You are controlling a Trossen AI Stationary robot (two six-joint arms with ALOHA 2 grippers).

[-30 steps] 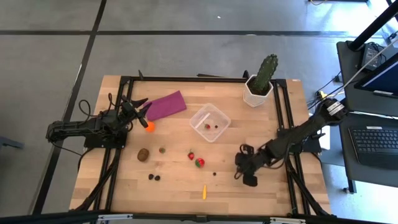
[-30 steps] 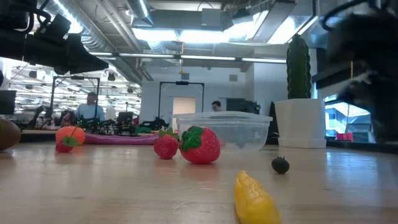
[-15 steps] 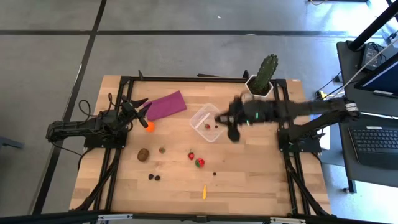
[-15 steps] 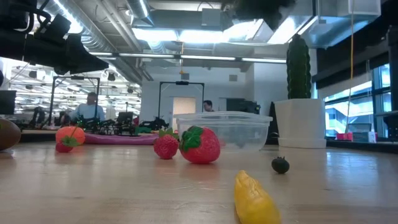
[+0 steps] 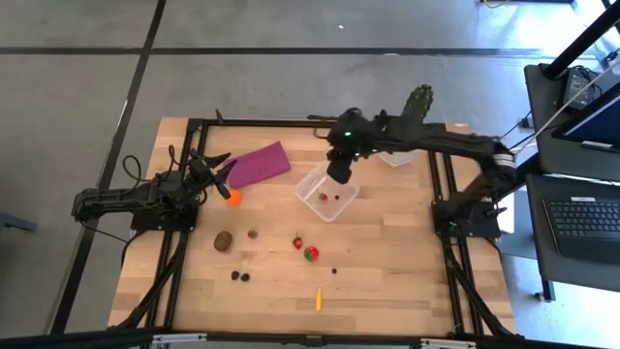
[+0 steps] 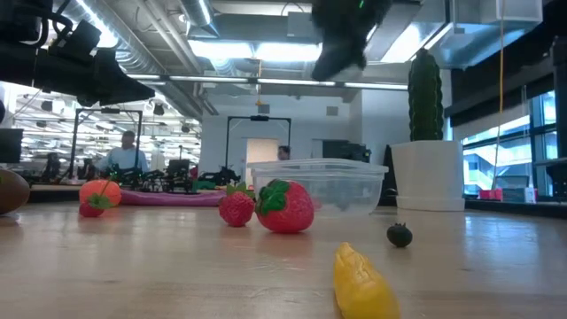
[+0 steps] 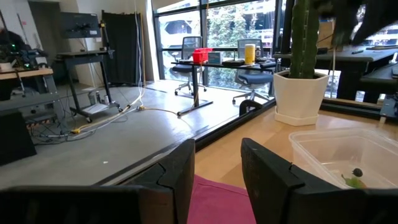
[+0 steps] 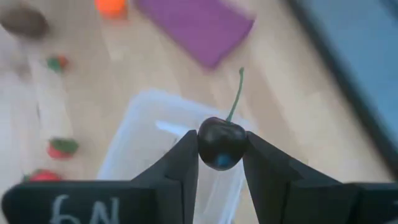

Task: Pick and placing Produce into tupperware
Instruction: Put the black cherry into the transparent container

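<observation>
The clear tupperware [image 5: 326, 191] sits mid-table with two small pieces inside. My right gripper [image 5: 339, 173] hangs above its far edge, shut on a dark cherry [image 8: 221, 142] with a green stem. On the wood lie an orange ball [image 5: 233, 197], a brown kiwi [image 5: 223, 240], three strawberries [image 5: 305, 248], dark berries [image 5: 239, 276] and a yellow piece [image 5: 318, 299]. My left gripper [image 5: 218, 165] rests at the table's left, open, with nothing between its fingers. My right gripper pinches the cherry's round body [image 8: 221, 142] between its two fingers, one on each side. The fingers slant downward from above the tupperware. The cherry is lifted clear, and its stem [image 8: 236, 93] sticks out forward past the fingertips.
A cactus in a white pot [image 5: 412, 116] stands at the far right, just behind the right arm. A purple cloth [image 5: 259, 163] lies at the far left beside my left gripper. Black frame rails run along the table's left, right and far sides.
My right gripper has risen from low over the table's near right and swung toward the far edge and the left. It now hangs above the tupperware's far side and has tipped more steeply downward.
</observation>
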